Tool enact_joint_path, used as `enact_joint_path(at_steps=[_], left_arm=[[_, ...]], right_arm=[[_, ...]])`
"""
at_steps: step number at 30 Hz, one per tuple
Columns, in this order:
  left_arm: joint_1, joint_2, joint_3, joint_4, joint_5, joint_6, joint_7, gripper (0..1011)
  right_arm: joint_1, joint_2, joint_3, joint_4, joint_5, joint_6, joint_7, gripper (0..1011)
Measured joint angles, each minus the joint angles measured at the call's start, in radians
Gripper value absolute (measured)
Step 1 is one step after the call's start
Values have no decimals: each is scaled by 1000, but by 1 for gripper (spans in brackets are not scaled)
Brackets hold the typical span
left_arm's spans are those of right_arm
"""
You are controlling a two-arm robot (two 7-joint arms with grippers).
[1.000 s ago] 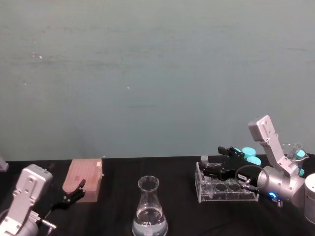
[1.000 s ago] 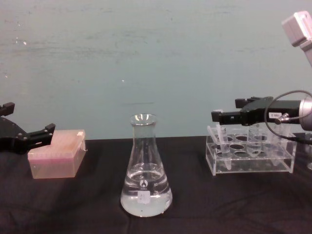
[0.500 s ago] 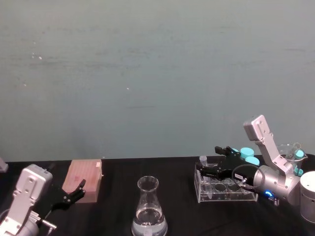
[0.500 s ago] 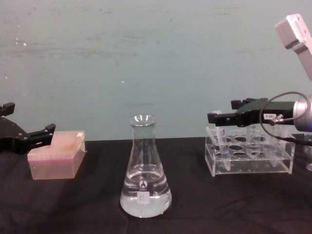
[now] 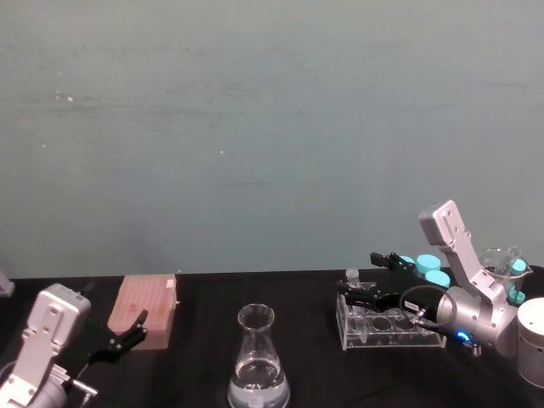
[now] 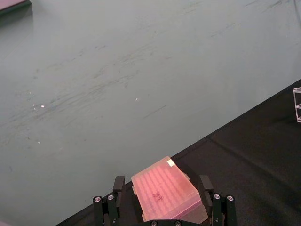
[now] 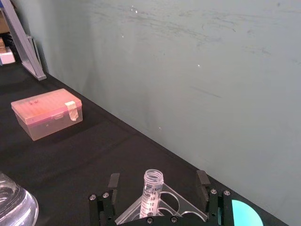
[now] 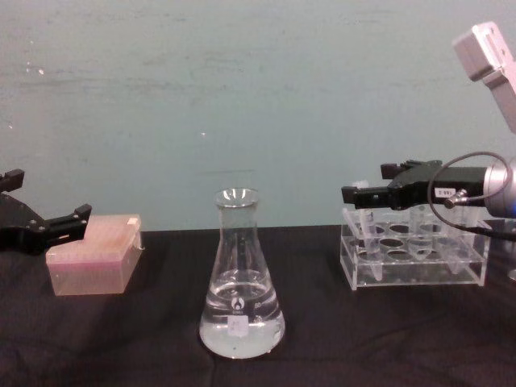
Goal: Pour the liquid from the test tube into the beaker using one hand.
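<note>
Two grippers are out over the black tabletop, and only one is at work. Far left, the left gripper (image 5: 129, 330) sits parked beside the pink pipette-tip box (image 8: 93, 262), its jaws spread and holding nothing. In the middle stands the conical flask (image 8: 240, 274), upright, with some clear liquid (image 8: 242, 332) pooled in its wide base. Well to the right of it is the clear tube rack (image 8: 415, 266), and the small test tube (image 7: 151, 197) stands upright in the corner hole nearest the flask, its mouth uncovered; I cannot tell how much liquid it holds. The right gripper (image 7: 157, 178) reaches in level over that corner, jaws wide, one finger on each side of the tube's top and neither touching it. I'd call this the approach for the pick. Next, the jaws need to close squarely on the tube's upper part, then lift it straight up out of the rack before carrying it left to the flask's narrow neck.
</note>
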Motion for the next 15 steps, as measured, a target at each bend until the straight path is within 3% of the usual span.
enact_joint_path(at_steps=[15], left_arm=[[0,0,0,0,0,0,0,1000]], right_arm=[[-41,19,15,-95,-13,-32,-31,1006]])
